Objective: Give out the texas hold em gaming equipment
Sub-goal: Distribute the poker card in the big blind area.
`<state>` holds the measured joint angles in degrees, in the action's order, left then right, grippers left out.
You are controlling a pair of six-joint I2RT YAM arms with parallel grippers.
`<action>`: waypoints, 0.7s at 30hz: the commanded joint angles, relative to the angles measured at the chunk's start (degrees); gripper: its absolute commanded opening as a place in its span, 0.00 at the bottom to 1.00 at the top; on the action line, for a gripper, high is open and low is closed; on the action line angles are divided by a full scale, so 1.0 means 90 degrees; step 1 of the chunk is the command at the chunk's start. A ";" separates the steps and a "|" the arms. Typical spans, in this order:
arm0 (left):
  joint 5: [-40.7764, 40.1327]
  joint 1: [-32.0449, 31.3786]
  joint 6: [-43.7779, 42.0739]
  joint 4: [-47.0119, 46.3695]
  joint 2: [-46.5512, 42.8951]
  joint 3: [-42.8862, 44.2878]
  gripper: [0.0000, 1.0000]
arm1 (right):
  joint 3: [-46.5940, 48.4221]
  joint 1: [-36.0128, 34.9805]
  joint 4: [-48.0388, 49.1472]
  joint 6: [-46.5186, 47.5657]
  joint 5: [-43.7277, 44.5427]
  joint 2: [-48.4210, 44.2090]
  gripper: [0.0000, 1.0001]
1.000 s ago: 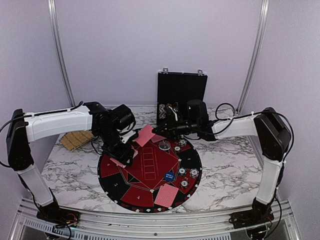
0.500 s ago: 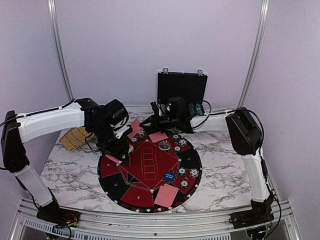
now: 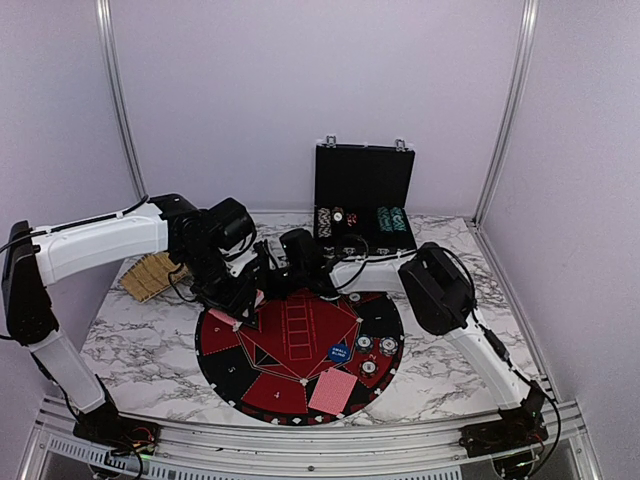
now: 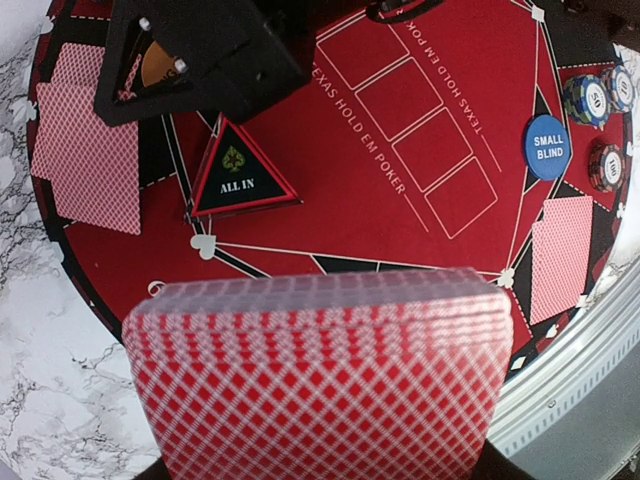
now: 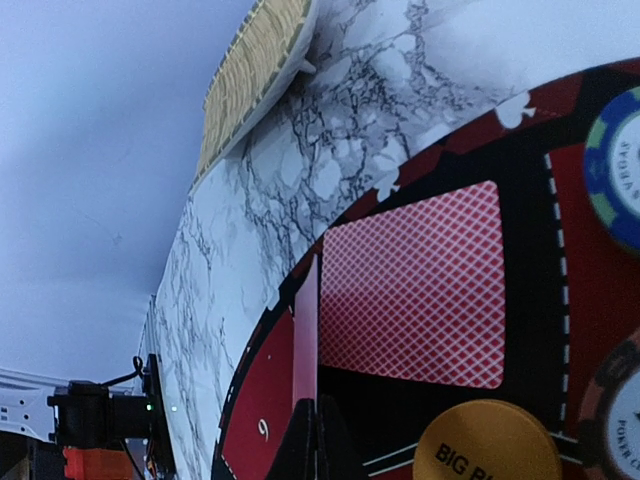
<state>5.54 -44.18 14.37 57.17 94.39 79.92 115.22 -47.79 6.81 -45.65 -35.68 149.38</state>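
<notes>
My left gripper is shut on a thick deck of red-backed playing cards, held over the left side of the round mat; the deck hides its fingers. My right gripper reaches far left across the back of the mat, shut on a single card seen edge-on just above segment 9. Beside it a card lies flat on the mat, with the orange big-blind disc close by. On the mat's right are the blue small-blind disc, striped chips and another card.
The black case stands open at the back with rows of chips inside. A woven pad lies at the far left of the marble table. A black "ALL IN" triangle sits on the mat. A card lies at the mat's near edge.
The right arm has swung left across the back of the mat, carrying its card from near the case to beside the left gripper. The left arm has barely moved.
</notes>
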 commanded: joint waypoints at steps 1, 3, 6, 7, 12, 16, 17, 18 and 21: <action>0.0043 0.0036 0.0033 0.0181 -0.0290 0.0203 0.41 | 0.0468 -0.0060 -0.0338 0.0289 0.0460 0.0101 0.06; 0.0057 0.0038 0.0026 0.0182 -0.0291 0.0193 0.41 | 0.0467 -0.0060 -0.0388 0.0359 0.0549 0.0055 0.13; 0.0063 0.0039 0.0008 0.0181 -0.0278 0.0192 0.41 | 0.0458 -0.0046 -0.0419 0.0430 0.0623 -0.0062 0.24; 0.0061 0.0041 0.0009 0.0181 -0.0273 0.0201 0.41 | 0.0456 -0.0043 -0.0431 0.0449 0.0648 -0.0100 0.28; 0.0105 0.0037 -0.0009 0.0176 -0.0280 0.0212 0.41 | 0.0289 0.0081 -0.0328 0.0409 0.0552 -0.0345 0.38; 0.0144 0.0039 -0.0020 0.0181 -0.0274 0.0212 0.41 | -0.0078 0.0186 -0.0077 0.0390 0.0453 -0.0743 0.43; 0.0142 0.0038 -0.0015 0.0184 -0.0273 0.0212 0.41 | -0.0114 0.0208 -0.0064 0.0389 0.0370 -0.0811 0.44; 0.0146 0.0044 -0.0023 0.0182 -0.0273 0.0212 0.41 | -0.0176 0.0233 -0.0046 0.0364 0.0302 -0.0897 0.44; 0.0159 0.0042 -0.0031 0.0181 -0.0272 0.0215 0.41 | -0.0513 0.0291 0.0154 0.0242 0.0156 -0.1189 0.46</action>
<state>6.04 -44.14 14.35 57.28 94.04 79.99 112.84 -46.17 4.29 -42.70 -32.12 144.94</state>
